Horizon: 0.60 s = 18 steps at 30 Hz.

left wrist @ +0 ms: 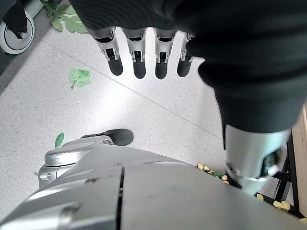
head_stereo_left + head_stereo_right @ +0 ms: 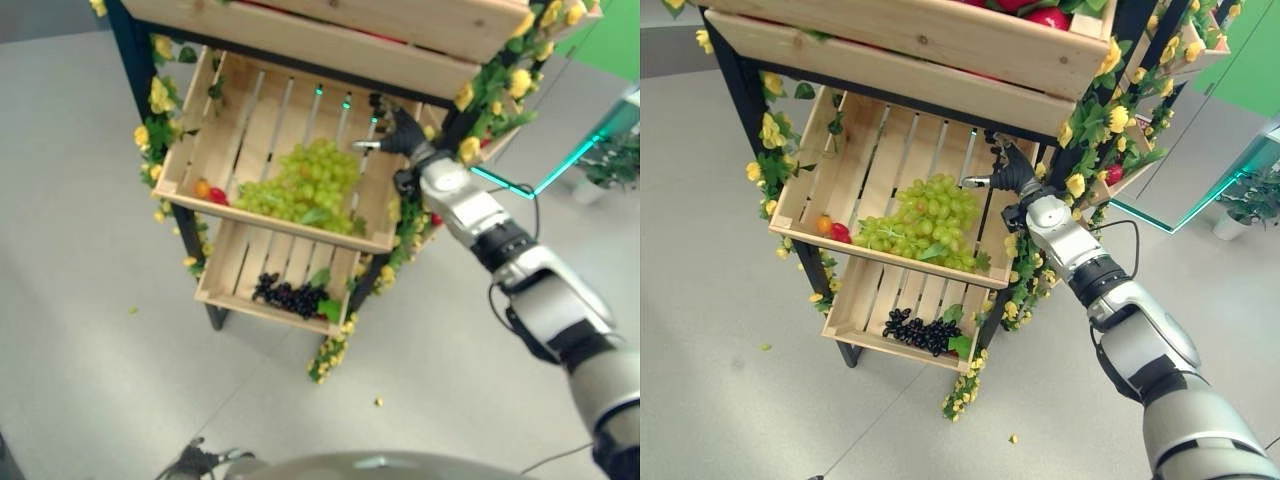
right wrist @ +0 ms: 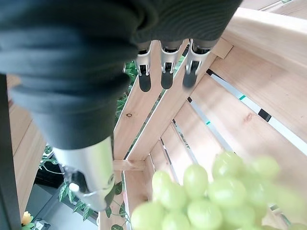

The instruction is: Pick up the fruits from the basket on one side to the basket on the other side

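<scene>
A slatted wooden crate (image 2: 890, 262) on the shelf's middle level holds a big bunch of green grapes (image 2: 300, 185), with a red fruit (image 2: 218, 196) and an orange one (image 2: 202, 187) in its front left corner. My right hand (image 2: 400, 135) reaches into this crate's back right corner, just above and behind the grapes (image 3: 206, 196). Its fingers (image 3: 165, 67) are straight and hold nothing. Dark grapes (image 2: 290, 296) lie in the lower crate (image 2: 255, 312). My left hand (image 1: 139, 57) hangs low over the floor, fingers straight and empty.
The top crate (image 2: 910, 60) overhangs the middle one and holds red fruit (image 2: 1045, 17). Yellow flower garlands (image 2: 160, 95) wrap the dark frame posts. A glass panel with a teal edge (image 2: 590, 140) stands at the right. Loose leaves (image 1: 79, 76) lie on the grey floor.
</scene>
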Available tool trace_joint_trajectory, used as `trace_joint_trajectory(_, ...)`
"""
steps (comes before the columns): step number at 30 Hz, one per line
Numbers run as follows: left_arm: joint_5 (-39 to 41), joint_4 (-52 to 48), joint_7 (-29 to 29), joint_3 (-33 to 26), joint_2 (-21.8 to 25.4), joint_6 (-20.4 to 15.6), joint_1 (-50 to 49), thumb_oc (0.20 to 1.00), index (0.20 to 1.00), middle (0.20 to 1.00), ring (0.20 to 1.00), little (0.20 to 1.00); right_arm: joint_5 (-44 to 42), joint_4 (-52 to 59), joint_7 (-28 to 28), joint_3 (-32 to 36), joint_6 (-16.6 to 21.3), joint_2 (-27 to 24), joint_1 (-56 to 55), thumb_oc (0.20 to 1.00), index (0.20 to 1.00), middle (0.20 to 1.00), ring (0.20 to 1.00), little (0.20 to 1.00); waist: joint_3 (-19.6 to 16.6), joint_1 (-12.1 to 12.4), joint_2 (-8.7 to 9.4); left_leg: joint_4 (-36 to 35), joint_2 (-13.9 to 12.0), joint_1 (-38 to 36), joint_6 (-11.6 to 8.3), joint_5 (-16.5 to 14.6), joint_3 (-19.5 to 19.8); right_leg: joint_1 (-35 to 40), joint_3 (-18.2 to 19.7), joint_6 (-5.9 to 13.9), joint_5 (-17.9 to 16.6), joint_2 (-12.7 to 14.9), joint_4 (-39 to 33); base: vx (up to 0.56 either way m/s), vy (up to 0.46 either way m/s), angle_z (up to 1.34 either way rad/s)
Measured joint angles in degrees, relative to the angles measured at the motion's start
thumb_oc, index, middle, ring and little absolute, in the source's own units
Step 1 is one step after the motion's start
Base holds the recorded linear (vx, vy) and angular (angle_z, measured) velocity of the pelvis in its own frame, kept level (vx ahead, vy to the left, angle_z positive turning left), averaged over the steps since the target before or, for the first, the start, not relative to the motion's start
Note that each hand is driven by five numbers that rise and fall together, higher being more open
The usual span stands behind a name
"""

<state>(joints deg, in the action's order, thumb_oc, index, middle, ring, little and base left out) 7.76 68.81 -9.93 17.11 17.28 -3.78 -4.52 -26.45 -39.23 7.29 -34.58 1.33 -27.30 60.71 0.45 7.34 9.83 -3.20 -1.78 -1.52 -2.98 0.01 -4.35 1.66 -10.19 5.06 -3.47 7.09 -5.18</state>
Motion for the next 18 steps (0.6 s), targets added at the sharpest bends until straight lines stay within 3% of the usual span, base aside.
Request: trace_joint_trajectory(18, -0.2, 0.3, 0.4, -0.1, -0.1, 0.0, -0.2, 1.0, 1.0, 1.0, 1.0, 1.0, -0.1, 3.7, -1.0, 1.1, 0.2, -0.6, -1.1, 1.0, 1.0, 1.0, 1.0, 1.0, -0.1, -0.4, -0.39, -1.2, 0.2, -0.8, 0.08, 0.7, 0.0, 0.2, 0.0, 0.05, 0.0, 0.0, 0.0, -0.01, 0.001, 0.0)
